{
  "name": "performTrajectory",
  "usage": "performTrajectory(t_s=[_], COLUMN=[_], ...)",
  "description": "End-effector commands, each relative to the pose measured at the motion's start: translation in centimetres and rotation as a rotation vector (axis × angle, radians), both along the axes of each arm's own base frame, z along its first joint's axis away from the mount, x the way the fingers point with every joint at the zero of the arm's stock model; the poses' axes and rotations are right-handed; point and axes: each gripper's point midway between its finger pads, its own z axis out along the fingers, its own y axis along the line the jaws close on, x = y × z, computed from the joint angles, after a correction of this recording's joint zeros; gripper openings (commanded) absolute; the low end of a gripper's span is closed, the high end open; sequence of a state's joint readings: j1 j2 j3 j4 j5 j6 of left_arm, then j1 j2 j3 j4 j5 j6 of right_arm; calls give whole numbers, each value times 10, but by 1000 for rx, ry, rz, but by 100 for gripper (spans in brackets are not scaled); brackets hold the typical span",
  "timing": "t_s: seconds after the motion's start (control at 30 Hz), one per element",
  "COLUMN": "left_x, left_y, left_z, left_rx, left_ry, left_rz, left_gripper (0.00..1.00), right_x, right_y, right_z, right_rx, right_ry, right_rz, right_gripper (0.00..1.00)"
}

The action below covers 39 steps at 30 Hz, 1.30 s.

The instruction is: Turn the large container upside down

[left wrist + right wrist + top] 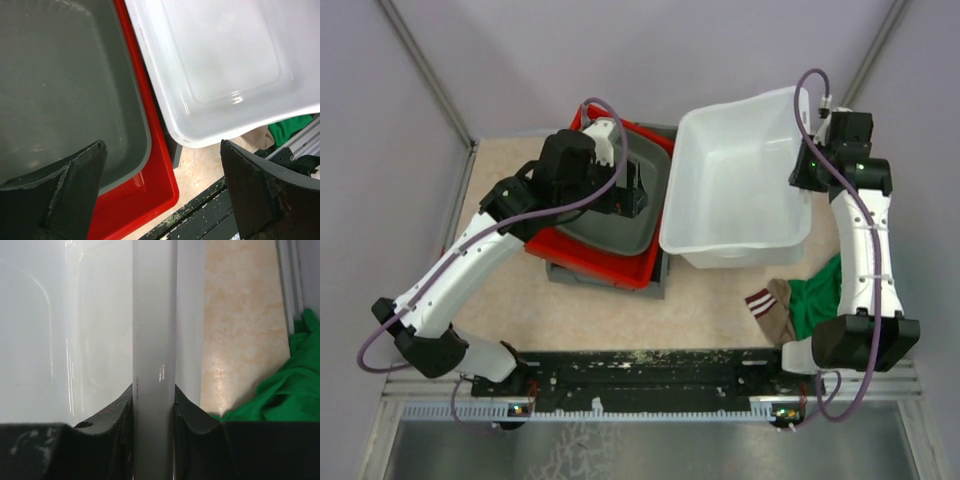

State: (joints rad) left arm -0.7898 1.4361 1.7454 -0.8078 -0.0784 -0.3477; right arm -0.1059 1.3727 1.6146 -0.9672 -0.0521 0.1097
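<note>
Beige speckled tabletop, grey walls all round, that's my setup. Near the middle, my left tool hangs with its fingers wide apart over the grey plastic tub, which is nested in a red plastic tray. It's gripping nothing.

Centre-right sits the large translucent white plastic container, with its left rim just over the tray's edge. My right tool is clamped on its right-hand rim.

Progress: grabbed, not flipped. The mouth faces up and the bottom is down. It's maybe tipped a little, hard to say. The long axis looks near-to-far, away from my bases, though it's close to square. The whole turn-over is left to do. A green cloth lies near its front right corner.
</note>
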Motion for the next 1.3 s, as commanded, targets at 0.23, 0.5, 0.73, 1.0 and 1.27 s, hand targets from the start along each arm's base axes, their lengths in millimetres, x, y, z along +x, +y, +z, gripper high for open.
performTrajectory(t_s=[0.23,0.5,0.73,1.0,1.27], left_x=[2,4,-5,2,11], left_y=[40,63,59,30,18], left_z=[4,-1,-24,-47,-60], left_rx=[14,49,39,21,34], left_ry=[-38,-36,15,68,92], left_rz=[146,208,174,99,87], left_gripper=[100,100,100,100,100], right_x=[73,93,70,42,32], right_y=[204,242,174,121,76], right_z=[0,-36,-69,-92,-80], right_rx=[367,386,312,242,62], right_ry=[-142,-70,-45,-21,-13], right_rz=[379,375,326,274,131], right_gripper=[0,0,0,0,69])
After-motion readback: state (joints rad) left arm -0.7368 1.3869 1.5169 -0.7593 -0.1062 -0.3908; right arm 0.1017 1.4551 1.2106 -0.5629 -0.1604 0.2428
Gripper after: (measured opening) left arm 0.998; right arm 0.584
